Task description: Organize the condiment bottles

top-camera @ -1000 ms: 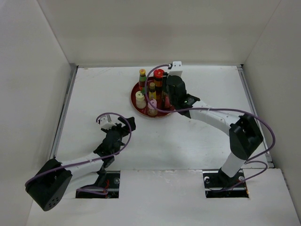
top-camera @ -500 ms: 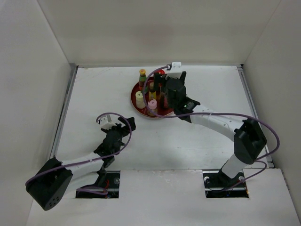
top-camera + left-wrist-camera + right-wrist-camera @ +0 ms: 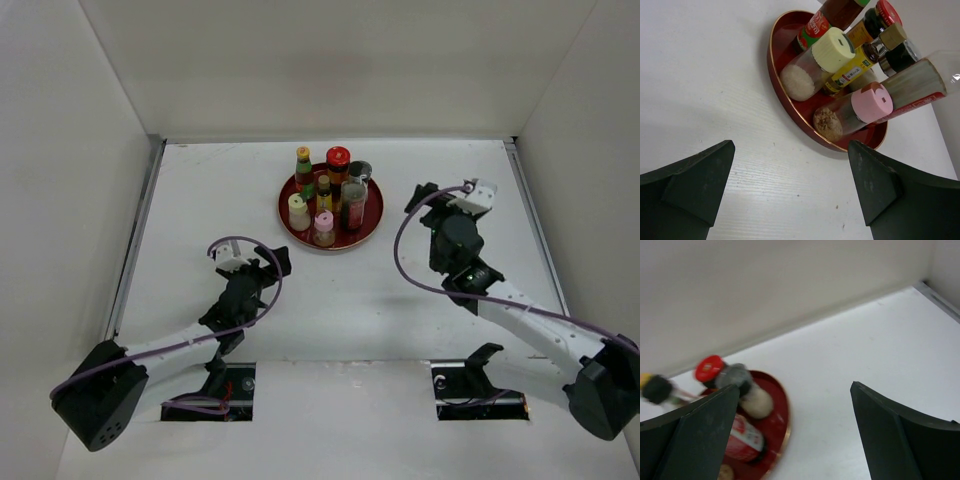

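Top external: our left hand (image 3: 790,147) and right hand (image 3: 795,387) are spread wide, holding nothing; if we bump the crowded bottles (image 3: 325,195), they may fall.

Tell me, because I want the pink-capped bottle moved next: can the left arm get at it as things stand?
Probably yes. The pink-capped bottle stands at the near edge of the red plate, facing the left tool, which is open and empty. Only bare table lies between them.
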You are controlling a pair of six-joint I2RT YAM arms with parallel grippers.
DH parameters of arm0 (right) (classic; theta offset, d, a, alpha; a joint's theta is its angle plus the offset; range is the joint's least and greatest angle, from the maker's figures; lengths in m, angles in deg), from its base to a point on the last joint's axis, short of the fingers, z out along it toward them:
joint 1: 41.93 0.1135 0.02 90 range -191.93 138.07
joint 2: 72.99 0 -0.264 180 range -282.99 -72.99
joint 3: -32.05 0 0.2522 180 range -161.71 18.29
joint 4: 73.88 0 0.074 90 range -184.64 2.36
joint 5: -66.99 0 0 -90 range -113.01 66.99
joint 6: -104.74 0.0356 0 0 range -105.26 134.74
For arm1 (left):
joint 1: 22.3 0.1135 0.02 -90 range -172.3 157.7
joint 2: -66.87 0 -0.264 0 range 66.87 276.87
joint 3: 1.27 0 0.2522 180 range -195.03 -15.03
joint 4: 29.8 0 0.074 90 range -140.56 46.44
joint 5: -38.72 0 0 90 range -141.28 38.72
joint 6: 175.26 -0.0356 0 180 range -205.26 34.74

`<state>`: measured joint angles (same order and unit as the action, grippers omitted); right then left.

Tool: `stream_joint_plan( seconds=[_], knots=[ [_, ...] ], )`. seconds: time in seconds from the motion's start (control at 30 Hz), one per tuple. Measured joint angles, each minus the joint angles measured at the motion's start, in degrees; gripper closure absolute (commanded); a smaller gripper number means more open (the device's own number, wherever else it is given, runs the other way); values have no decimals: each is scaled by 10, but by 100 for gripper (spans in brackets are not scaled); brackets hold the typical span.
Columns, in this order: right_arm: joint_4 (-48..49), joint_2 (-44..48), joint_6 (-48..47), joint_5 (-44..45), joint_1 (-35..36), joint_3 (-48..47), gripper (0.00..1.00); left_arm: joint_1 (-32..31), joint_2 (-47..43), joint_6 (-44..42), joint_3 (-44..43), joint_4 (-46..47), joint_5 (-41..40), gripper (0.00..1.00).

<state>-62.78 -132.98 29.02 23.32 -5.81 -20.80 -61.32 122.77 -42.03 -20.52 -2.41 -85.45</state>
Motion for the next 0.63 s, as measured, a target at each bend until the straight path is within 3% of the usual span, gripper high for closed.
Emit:
stream_joint_plan(
  seconds=[0.27,0.47,0.63],
  knots=[
    [-22,-7,164,-10,-89,141,0,-1,-8,12,-66,-141,-8,0],
    [-38,-31,242,-40,-108,147,0,-12,-21,28,-112,-289,-7,0],
    [-38,-18,269,-65,-130,147,0,-36,-74,35,-117,-355,-7,0]
  ],
)
